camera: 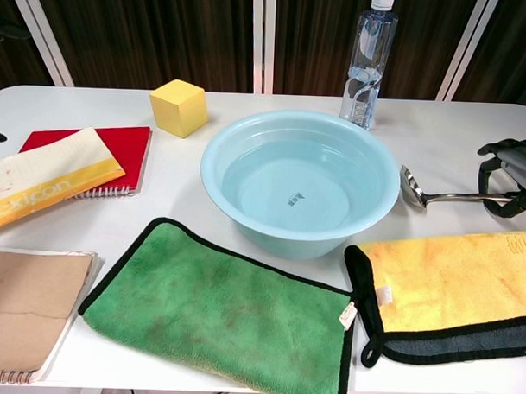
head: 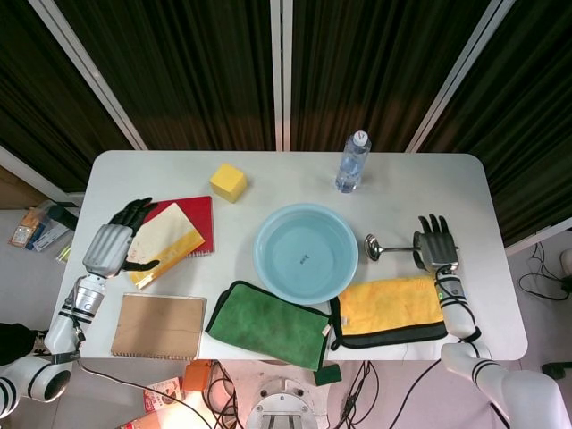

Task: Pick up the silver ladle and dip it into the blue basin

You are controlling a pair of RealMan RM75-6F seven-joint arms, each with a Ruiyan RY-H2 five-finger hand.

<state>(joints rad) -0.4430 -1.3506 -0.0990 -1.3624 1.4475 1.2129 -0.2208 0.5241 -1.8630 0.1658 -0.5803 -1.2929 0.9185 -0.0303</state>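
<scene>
The silver ladle (head: 390, 248) (camera: 449, 198) lies just right of the blue basin (head: 271, 222) (camera: 270, 237), its bowl toward the basin's rim and its handle pointing right. My right hand (head: 435, 248) (camera: 508, 175) is at the handle's far end, with its fingers curled around it, low over the table. The basin stands mid-table and holds water. Over the table's left edge, my left hand (head: 112, 246) lies with fingers spread and nothing in it, beside the red notebook (head: 198, 214).
A water bottle (head: 353, 163) (camera: 368, 58) stands behind the basin, a yellow cube (head: 228, 181) (camera: 178, 107) at the back left. A yellow cloth (head: 391, 304) (camera: 450, 281) lies just in front of the ladle, a green cloth (head: 266, 322) before the basin, a brown notebook (head: 159, 325) front left.
</scene>
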